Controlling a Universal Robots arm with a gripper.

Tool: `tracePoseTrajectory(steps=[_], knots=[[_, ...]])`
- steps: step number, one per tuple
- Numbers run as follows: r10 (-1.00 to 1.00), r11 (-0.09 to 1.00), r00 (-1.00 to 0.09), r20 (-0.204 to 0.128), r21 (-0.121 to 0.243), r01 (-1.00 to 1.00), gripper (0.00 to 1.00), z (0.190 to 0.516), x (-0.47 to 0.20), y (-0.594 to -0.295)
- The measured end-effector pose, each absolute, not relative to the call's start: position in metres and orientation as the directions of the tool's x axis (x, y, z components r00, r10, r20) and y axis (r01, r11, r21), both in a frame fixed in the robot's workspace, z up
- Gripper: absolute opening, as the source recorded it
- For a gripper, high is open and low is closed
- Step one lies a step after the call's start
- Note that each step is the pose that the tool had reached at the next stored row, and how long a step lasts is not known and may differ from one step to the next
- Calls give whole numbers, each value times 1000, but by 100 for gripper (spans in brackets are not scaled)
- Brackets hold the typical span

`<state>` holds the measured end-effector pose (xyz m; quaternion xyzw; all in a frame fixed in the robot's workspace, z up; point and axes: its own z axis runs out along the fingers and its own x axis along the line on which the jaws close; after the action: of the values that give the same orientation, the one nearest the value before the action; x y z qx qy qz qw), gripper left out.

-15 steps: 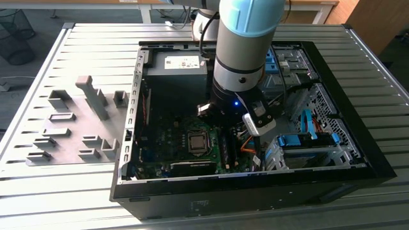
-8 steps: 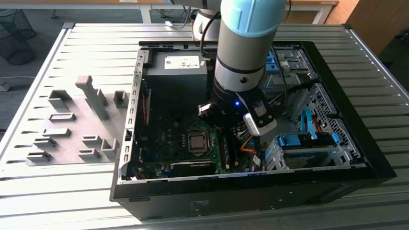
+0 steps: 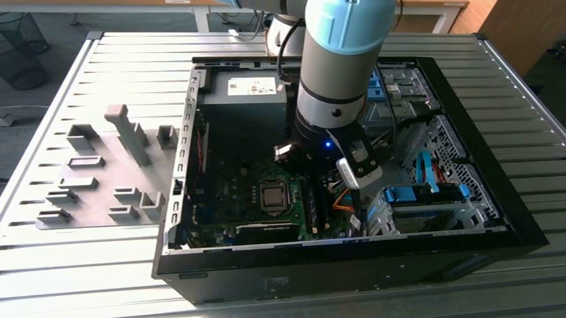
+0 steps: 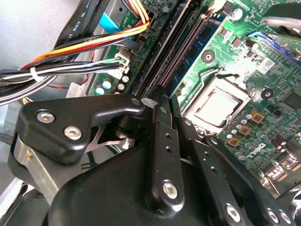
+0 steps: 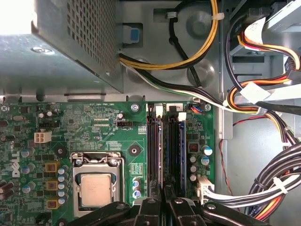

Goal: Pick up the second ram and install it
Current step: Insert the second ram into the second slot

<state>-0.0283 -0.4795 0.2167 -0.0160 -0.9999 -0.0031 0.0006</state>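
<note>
The long green second ram (image 5: 181,148) with its blue label stands edge-up in a black memory slot, right of centre in the first wrist view. The black gripper (image 5: 163,203) sits closed just above it. Uneven pressing could leave one end unlatched.

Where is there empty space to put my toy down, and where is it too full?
Outside the computer case, the ribbed metal table is bare in front of the grey plastic blocks, and along the exterior view's right edge. Inside the case it is crowded: the arm hangs over the green board, with cable bundles and blue drive brackets beside it.
</note>
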Motion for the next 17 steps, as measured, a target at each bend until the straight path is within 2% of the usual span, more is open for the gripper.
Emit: tracePoseTrajectory(steps=[3, 17], knots=[[32, 999, -999, 1, 16, 32, 14, 216, -28, -479], [32, 999, -999, 2, 16, 32, 14, 215, -28, -480]])
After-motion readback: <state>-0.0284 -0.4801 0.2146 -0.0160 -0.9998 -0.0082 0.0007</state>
